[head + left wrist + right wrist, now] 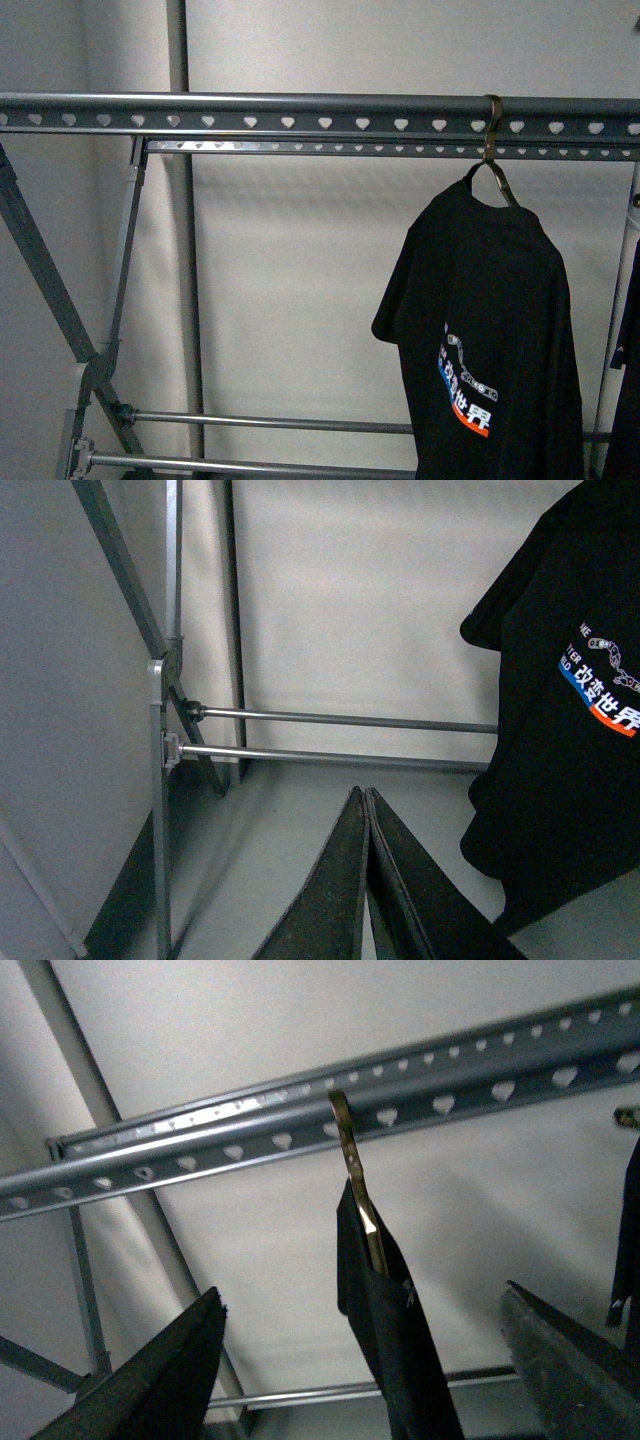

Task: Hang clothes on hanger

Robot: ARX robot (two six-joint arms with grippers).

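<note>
The black T-shirt (495, 330) hangs on a brass-coloured clothes hook (492, 125) from the top rail of the grey metal rack (250, 112), at the right; its white, blue and orange lettering faces me. Neither arm shows in the front view. In the left wrist view my left gripper (366, 792) is shut and empty, low down beside the shirt (570, 730). In the right wrist view my right gripper (365, 1305) is open, its fingers either side of the hanging shirt (395, 1345) without touching it, below the hook (352, 1160) on the heart-punched rail (300, 1135).
Another dark garment (628, 400) hangs at the far right edge. The rack's crossed legs (60, 300) stand at the left, with two low horizontal bars (270, 424) across the bottom. A white wall is behind.
</note>
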